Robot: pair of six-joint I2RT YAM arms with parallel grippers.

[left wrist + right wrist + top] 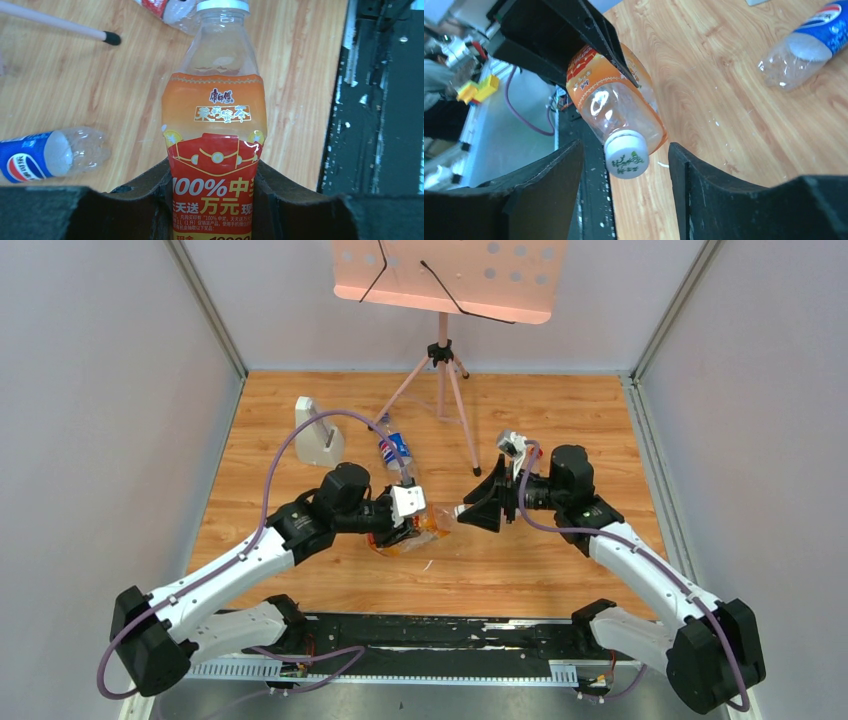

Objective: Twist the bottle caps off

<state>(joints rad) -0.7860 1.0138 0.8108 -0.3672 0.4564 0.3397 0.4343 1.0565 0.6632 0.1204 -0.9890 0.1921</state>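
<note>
L gripper (pixel 214 170) was clamped on the lower body of the orange-label bottle (pixel 215 100), jaws narrow and pressed to both sides of the label. The bottle sat roughly level at the near-centre of the table (pixel 560 420), neck aimed right toward the other arm. It looked lifted clear of the wood, but we couldn't confirm that from the top view. We judged the hold had a purpose: one arm pins the body so it can't spin and presents the cap end to the 2nd arm.

R gripper (pixel 624 145) was spread wide, one jaw on each side of the white cap (pixel 626 159), w/ a visible gap on both sides, so no contact. The cap was on the neck and looked seated. We read this as lined up for a grab-and-twist, approx on the bottle's axis.

Pepsi bottle (pixel 395 452) lay on its side farther back, left of centre and apart from both arms; its cap was too small to judge. A third bottle (pixel 167 6), red and white, was mostly cut off at the top of the left wrist view, lying beyond the white cap.

Grey block (pixel 318 435) stood far left and the tripod stand (pixel 440 360) at the far edge, both out of the way.
</note>
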